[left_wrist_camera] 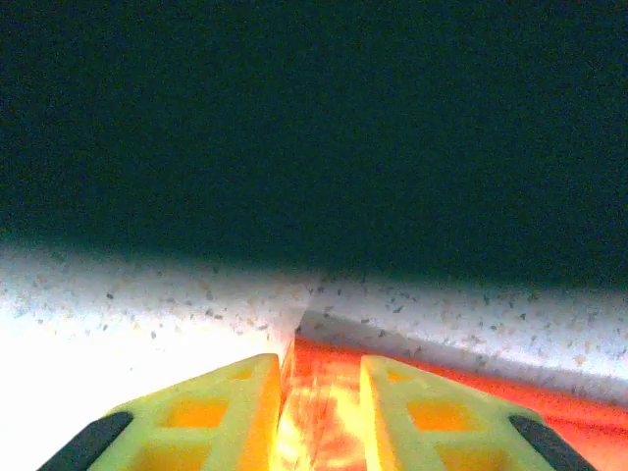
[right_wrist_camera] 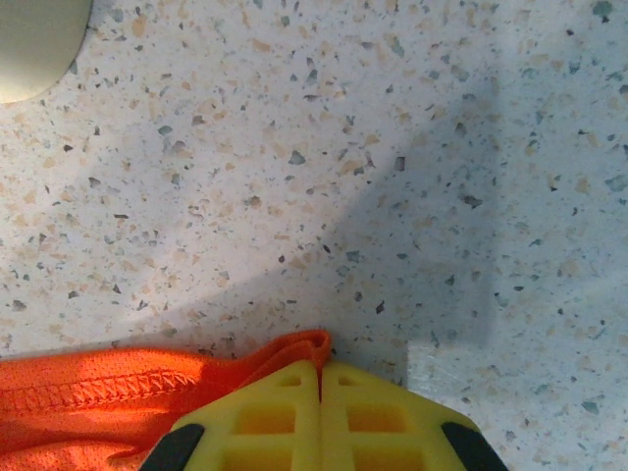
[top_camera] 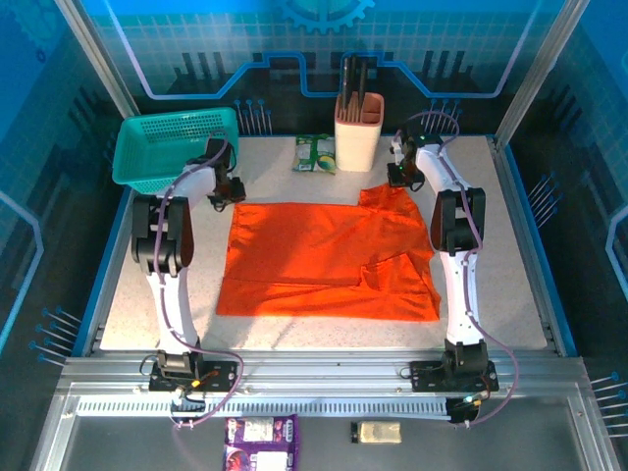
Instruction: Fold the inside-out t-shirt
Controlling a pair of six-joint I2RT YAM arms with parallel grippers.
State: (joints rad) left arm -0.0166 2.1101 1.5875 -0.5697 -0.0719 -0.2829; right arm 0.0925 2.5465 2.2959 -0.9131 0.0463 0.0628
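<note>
1. T-shirt: bright orange, spread mostly flat across the middle of the worktop, wrinkled, one flap doubled over near its right side and a sleeve poking out at the far right.
2. Left pincer: down at the t-shirt's far left corner. Yellow fingers part-way apart, orange cloth showing between them but not yet gripped.
3. Right pincer: down at the t-shirt's far right corner, by the sleeve. Closed right up, fingers meeting along one thin line, stitched hem standing in a little peak at the tips and nipped there.
4. Speckled surface beyond both sets of tips, part in shadow.
5. Basket: teal mesh, at the far left corner of the worktop, just behind the left arm.
6. Beige block with dark handles, upright at the middle of the far edge; green packet just left of it, a little apart from the cloth.
7. Purple packets and a small pale packet out past the near edge, below the arm bases.
</note>
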